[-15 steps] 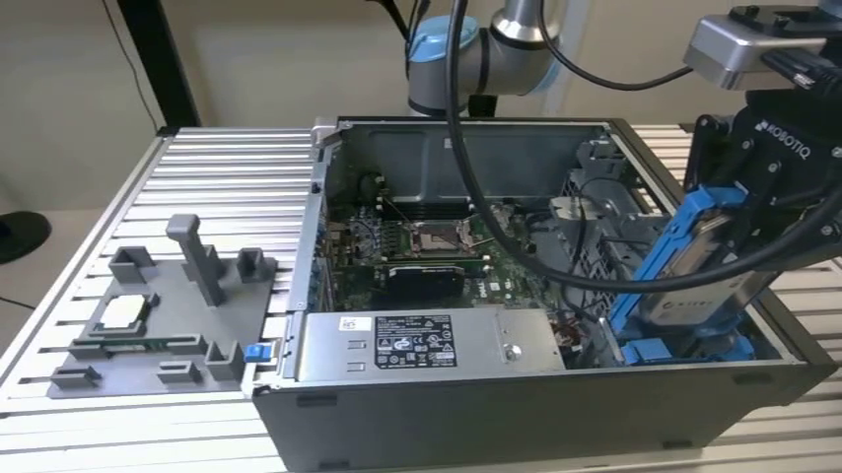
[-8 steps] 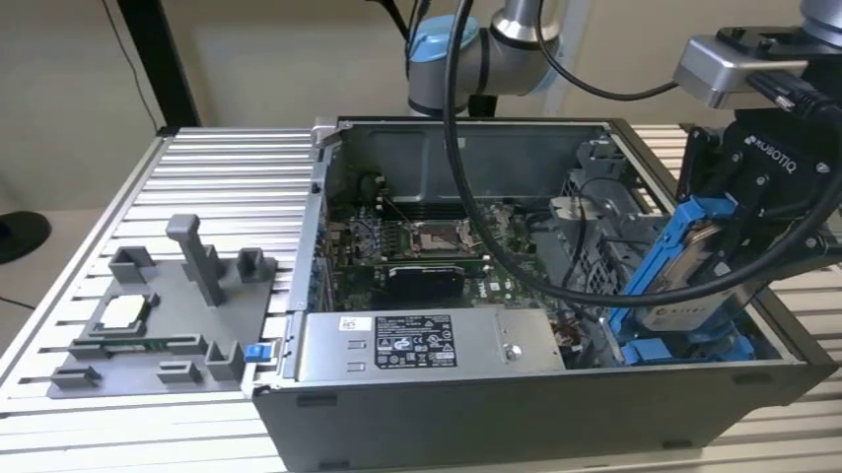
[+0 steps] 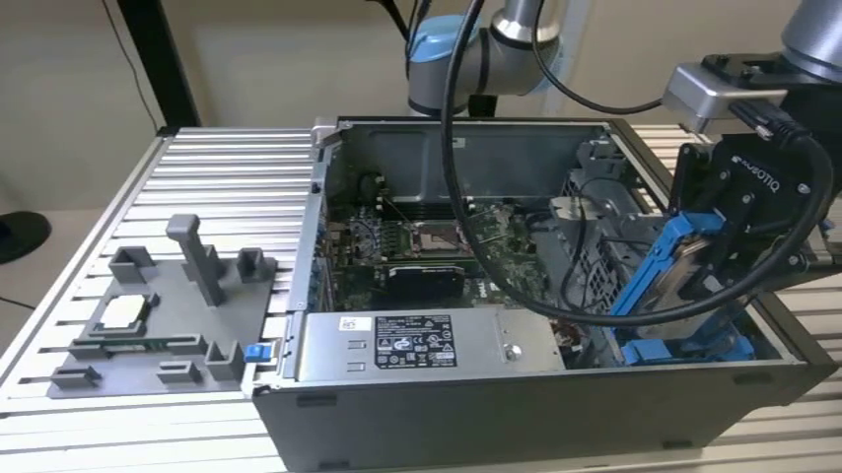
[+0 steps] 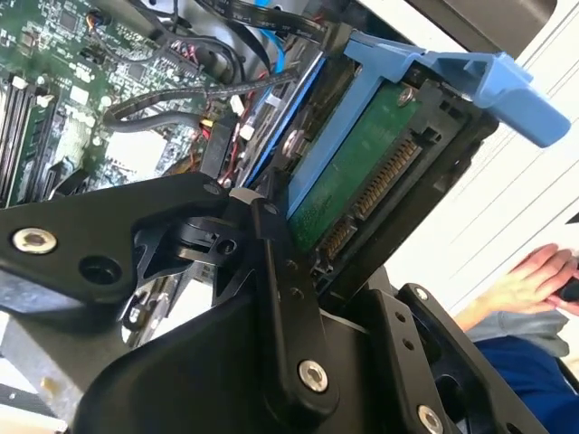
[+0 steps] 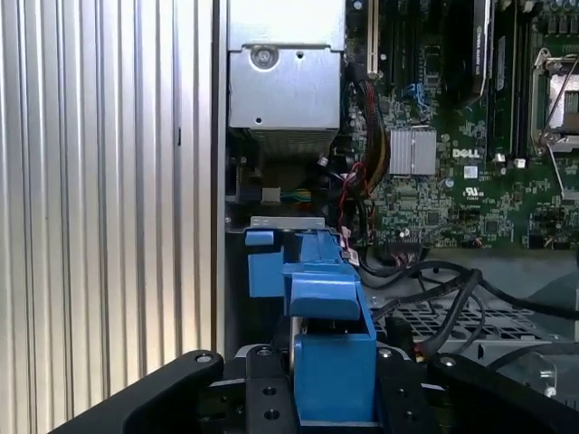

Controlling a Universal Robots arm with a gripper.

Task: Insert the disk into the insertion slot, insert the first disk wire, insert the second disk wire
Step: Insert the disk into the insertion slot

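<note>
Disk held for insertion. The gripper (image 3: 721, 258) pinches the disk (image 3: 667, 264) between its jaws and holds it tilted, long axis sloping down into the computer case (image 3: 526, 414). The disk hangs just above the blue-edged bay (image 3: 691, 348), at the case's near corner on the exterior view's right.

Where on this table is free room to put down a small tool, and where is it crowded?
Bare ribbed table behind the grey fixture, up to the case wall; also the strip before the fixture. Crowded: the cabled corner where the claw holds the disk.
</note>
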